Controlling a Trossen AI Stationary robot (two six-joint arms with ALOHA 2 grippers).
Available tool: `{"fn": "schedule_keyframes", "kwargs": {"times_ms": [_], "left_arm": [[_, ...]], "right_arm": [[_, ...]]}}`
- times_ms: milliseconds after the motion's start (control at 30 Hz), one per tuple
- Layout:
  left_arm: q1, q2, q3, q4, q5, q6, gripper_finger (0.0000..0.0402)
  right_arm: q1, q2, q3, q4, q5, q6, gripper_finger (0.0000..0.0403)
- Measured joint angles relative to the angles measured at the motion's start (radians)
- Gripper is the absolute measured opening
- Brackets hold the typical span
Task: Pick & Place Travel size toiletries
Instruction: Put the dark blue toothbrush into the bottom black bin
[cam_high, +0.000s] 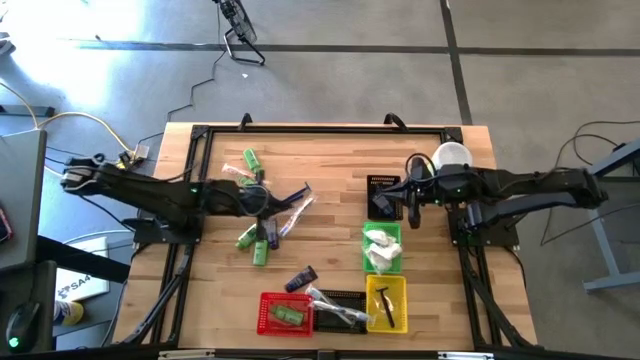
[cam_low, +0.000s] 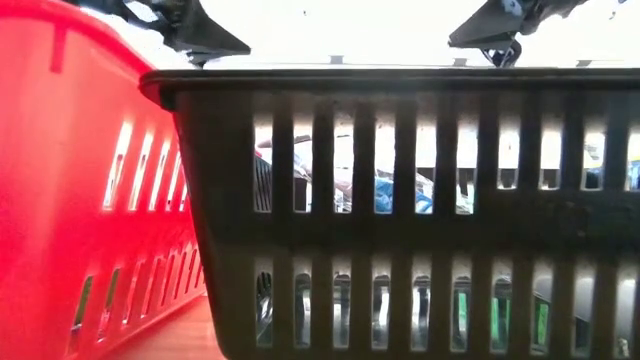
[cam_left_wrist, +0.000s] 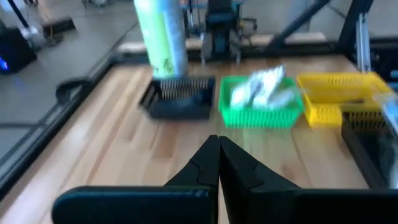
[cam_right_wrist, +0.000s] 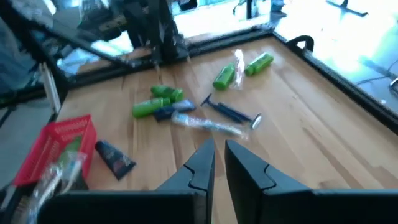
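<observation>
Toiletries (cam_high: 262, 215) loose on wood table (cam_high: 330, 160), concrete floor (cam_high: 330, 60).

From my low camera the black basket (cam_low: 400, 200) fills nearly everything, and with the red basket (cam_low: 80, 170) beside it, cut by the frame, I can't make out the items behind the black basket's slats. Past that basket's rim, both arms show only as dark tips.

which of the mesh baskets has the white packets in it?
The green basket, in the right-hand column between the black basket near the white-and-green canister and the yellow basket. White packets fill it; the yellow one holds a dark tool.
</observation>
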Motion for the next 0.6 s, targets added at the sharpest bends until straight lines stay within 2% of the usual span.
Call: {"fn": "schedule_keyframes", "kwargs": {"times_ms": [167, 433, 600], "left_arm": [[0.009, -0.152, -0.022, -0.123, 0.006, 0.016, 0.0000], [0.007, -0.365, -0.024, -0.275, 0.007, 0.029, 0.0000], [0.007, -0.445, -0.023, -0.324, 0.007, 0.026, 0.0000]], "right_arm": [[0.068, 0.036, 0.000, 0.054, 0.096, 0.050, 0.0030], [0.149, 0.181, 0.001, 0.203, 0.127, 0.079, 0.0030], [0.202, 0.257, 0.000, 0.232, 0.161, 0.170, 0.0013]]}}
